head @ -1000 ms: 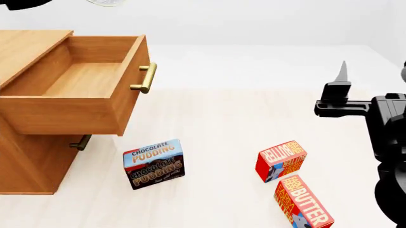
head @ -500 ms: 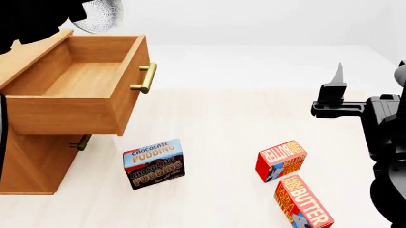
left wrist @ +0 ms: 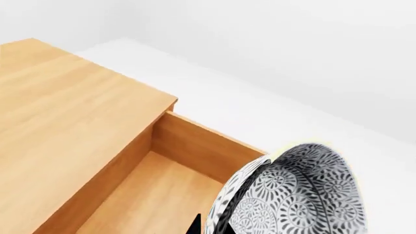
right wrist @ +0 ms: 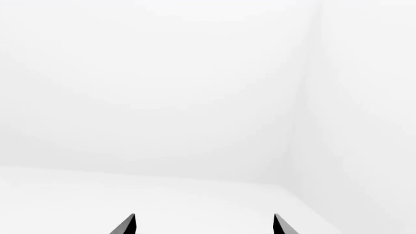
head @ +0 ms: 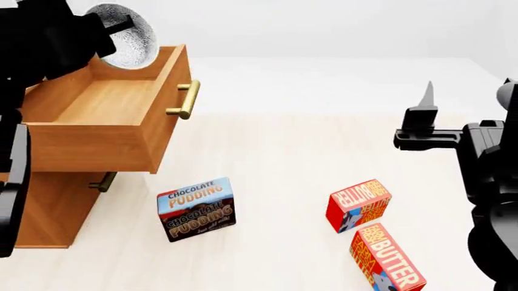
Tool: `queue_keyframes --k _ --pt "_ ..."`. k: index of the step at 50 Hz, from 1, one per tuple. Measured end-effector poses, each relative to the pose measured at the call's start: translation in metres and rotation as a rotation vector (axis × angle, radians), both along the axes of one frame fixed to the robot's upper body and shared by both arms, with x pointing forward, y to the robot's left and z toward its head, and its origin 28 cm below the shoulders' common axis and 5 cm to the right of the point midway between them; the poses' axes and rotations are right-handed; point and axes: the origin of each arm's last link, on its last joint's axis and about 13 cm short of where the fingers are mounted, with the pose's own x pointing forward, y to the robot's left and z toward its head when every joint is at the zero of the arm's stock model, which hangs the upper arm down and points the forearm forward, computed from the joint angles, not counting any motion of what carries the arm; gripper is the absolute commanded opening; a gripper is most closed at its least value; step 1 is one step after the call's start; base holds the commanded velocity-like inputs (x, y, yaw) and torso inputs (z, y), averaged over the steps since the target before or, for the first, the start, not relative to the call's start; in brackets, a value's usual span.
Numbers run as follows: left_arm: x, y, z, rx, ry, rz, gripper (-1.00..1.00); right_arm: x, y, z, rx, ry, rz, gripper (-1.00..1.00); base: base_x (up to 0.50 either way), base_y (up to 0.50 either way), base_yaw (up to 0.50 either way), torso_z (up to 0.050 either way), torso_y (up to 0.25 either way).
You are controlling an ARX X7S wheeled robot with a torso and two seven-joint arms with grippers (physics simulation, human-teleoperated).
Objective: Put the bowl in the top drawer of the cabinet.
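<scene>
The bowl [head: 130, 36], white-grey with a dark speckled pattern, hangs tilted on its side over the far end of the open top drawer [head: 113, 100] of the wooden cabinet [head: 45, 209]. My left gripper [head: 109, 29] is shut on the bowl's rim. The left wrist view shows the bowl [left wrist: 299, 195] with its rim pinched in my left gripper [left wrist: 209, 227], above the drawer's floor [left wrist: 156, 195] and beside the cabinet top [left wrist: 58, 112]. My right gripper [head: 426, 97] stands open at the right, high over the floor; in its own view my right gripper [right wrist: 204, 224] holds nothing.
A chocolate pudding box [head: 196, 209] stands in front of the cabinet. Two red butter boxes [head: 358, 205] [head: 387, 259] lie at the lower right. The lower drawer's small brass handle [head: 103, 182] shows beneath the open drawer, whose brass bar handle [head: 186, 100] sticks out.
My left arm has come down from the top left with the bowl, which now hangs over the drawer's far end. The right gripper has drifted slightly left.
</scene>
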Motion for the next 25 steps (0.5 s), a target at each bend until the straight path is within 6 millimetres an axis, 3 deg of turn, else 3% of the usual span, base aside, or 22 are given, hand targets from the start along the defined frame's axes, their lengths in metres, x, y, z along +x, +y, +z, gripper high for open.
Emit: queue_keyframes --k 25 --pt "-0.003 0.014 -0.011 -0.071 0.056 0.073 -1.00 0.003 0.003 0.001 -0.006 0.004 0.006 1.00 0.00 0.00 0.00 0.000 0.000"
